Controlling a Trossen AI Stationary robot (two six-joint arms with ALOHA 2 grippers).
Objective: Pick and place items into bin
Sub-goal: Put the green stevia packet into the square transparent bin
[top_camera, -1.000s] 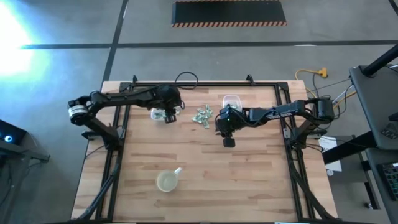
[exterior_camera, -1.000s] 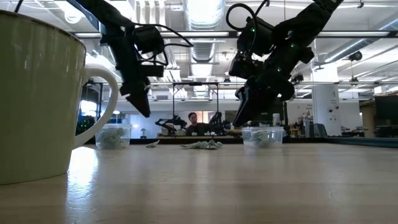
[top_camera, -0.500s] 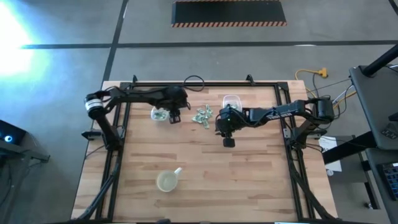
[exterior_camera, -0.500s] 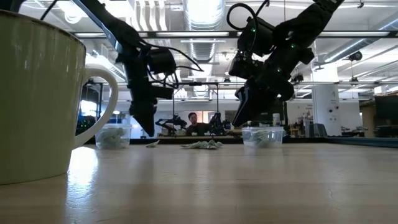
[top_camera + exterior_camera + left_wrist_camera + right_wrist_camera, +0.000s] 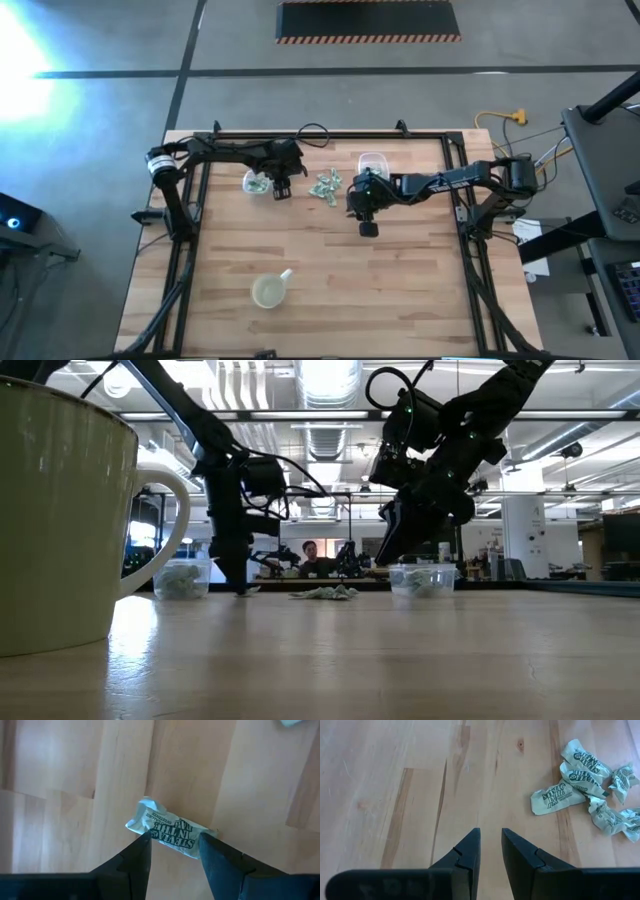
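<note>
I judge the job partly done. The small clear plastic tub (image 5: 255, 183) just behind my left gripper (image 5: 174, 854) already holds some pale green, and the second clear tub (image 5: 372, 162) beyond my right gripper (image 5: 490, 851) seems to hold a few too, though I can't count them from here. A loose heap of crinkly pale green and silvery foil packets (image 5: 326, 187) lies on the bare wooden tabletop (image 5: 330, 270) between the two arms, so most of the work is left.

My left gripper's fingers (image 5: 135, 857) are partly open, straddling one flat printed packet (image 5: 170, 829) directly under the tips, not yet pinching it. My right gripper hangs empty, fingers nearly together, the heap just ahead and off to one side. The packets look light, thin and slippery.
</note>
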